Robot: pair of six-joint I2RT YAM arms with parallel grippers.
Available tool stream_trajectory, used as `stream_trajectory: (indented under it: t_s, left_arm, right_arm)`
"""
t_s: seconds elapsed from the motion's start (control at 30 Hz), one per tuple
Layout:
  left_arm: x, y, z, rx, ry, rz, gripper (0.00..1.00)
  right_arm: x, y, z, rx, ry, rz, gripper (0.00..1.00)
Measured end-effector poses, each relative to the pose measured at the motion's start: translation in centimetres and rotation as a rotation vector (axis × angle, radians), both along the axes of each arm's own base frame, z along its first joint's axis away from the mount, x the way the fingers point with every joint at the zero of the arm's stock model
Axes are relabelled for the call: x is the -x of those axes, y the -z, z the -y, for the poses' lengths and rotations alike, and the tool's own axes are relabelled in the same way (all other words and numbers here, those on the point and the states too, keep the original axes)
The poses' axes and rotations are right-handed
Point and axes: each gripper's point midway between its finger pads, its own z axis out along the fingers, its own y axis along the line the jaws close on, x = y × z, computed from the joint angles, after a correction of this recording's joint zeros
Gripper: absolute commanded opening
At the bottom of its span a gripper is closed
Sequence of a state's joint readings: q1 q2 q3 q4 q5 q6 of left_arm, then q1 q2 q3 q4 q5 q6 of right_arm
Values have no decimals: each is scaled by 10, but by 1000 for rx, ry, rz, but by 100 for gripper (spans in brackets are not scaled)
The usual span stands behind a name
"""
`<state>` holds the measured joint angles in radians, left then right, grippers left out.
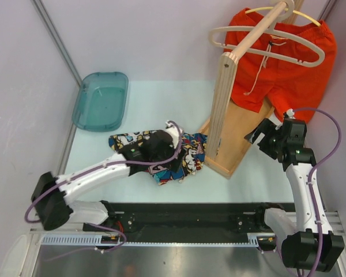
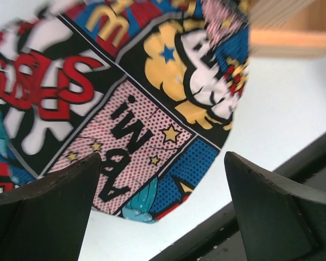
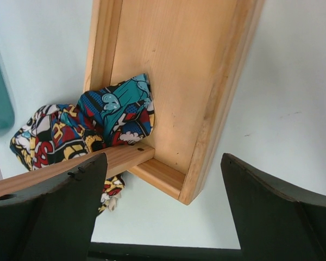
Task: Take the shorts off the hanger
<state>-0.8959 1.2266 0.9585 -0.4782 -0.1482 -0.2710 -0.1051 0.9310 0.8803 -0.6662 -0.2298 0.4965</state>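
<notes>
Left fingers [image 2: 70, 196]: spread apart and gripping nothing, poised low over the counter [image 1: 161, 98].
Comic-print shorts [image 2: 125, 103]: crumpled on the counter directly ahead of and beneath the left fingers, already off any hanger. One corner lies over the base of the wooden stand [image 3: 174, 81], ahead and to the left of the right fingers.
Right fingers [image 3: 70, 201]: spread apart and empty, pointing down at the near corner of the stand's base.
Orange shorts [image 1: 288, 69]: hanging from a yellow hanger [image 1: 311, 18] on the stand's top rod, above and beyond the right fingers and out of that wrist camera's sight. They are well apart from the left fingers, with the stand's upright post between them.
Long axis: the orange shorts hang straight down, waistband and white drawstring at the top and the leg hems lowest. The hems are the part closest to the right fingers.
Nearer arm: the right, clearly.
White hanger [image 1: 265, 40]: bare, on the same rod, to the left of the orange shorts as the right fingers face them.
Teal tray [image 1: 101, 101]: far beyond and left of the left fingers.
Likely next move: the left fingers would need to go down to the comic-print shorts on the counter, probably pinching the cloth.
</notes>
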Motion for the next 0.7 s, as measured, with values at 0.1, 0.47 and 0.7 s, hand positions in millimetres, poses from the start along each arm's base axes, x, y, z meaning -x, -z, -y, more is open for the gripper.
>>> stream_trajectory:
  t_s: [0.1,0.47,0.7]
  left_arm:
    - [-3,44,3,-139,10,-58,100]
    - [-21,136,4,-357,-49,-169,72]
    - [-29,140,11,-283,-103,-171,0]
  right_arm:
    - [0,-1,-4,-9,-17,10,90]
    - [7,-6,-16,-35,-67,55,91]
    - [15,-7,-31,-54,-128,73,91]
